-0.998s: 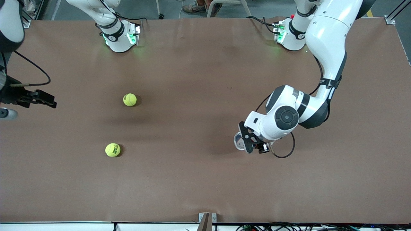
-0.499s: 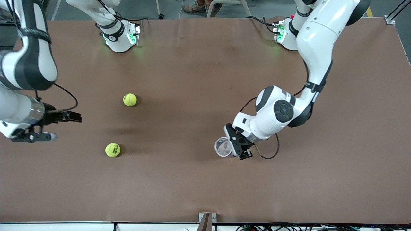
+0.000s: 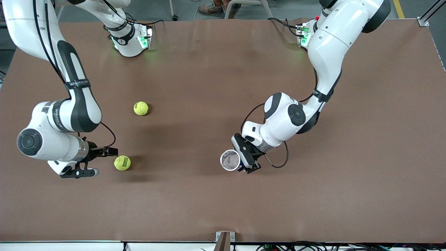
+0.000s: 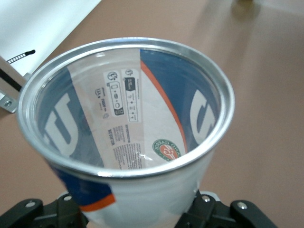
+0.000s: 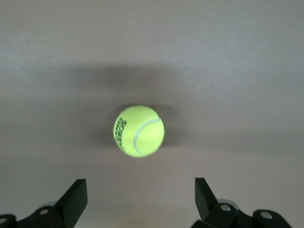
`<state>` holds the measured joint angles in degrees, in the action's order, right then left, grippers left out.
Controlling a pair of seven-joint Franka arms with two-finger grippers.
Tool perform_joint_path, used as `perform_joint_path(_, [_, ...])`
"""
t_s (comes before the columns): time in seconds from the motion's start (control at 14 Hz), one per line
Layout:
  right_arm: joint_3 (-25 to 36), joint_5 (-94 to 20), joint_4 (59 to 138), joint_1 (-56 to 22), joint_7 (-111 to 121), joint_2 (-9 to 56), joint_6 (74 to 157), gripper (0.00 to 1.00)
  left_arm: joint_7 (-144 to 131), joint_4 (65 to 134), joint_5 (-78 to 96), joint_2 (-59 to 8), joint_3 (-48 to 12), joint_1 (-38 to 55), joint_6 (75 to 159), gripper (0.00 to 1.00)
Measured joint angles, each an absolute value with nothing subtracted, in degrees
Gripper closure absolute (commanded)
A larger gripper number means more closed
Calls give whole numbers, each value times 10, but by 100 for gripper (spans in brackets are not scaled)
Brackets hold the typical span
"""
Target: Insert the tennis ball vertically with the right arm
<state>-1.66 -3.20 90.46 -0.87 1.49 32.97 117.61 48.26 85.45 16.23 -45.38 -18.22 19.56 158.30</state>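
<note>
- Your right end effector (image 3: 99, 161) is coming down, still well above the bench (image 3: 209, 209), fingers spread apart and empty, with the nearer tennis ball (image 3: 122, 162) below its tips. In the right wrist view that ball (image 5: 138, 131) lies centred ahead of the two fingers (image 5: 71, 202), not yet between them.
- A second ago this end effector was out at the bench edge on the right arm's end; it has since swept in and lined up on the ball. I judge you are in the approach, with the grasp still to come.
- Your left end effector (image 3: 245, 158) is clamped on the ball can (image 3: 230, 160), whose open mouth faces up toward the front camera. The left wrist view shows the can (image 4: 128, 137) empty, its metal rim unobstructed.
- The can has been carried from the left arm's end toward mid-bench over the last second, so the drop point now lies closer to the right arm's reach.
- A second tennis ball (image 3: 140, 108) rests farther from the front camera, well apart from both end effectors.
- Next, you likely need to move down until the ball sits between the fingers, then close; it may roll if nudged.
</note>
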Motion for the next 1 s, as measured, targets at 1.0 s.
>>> perform_joint_path(1.0, [-16,-36,904,-26,-8,392,1265,0,482,897,352,-491,-201,241,1805,28])
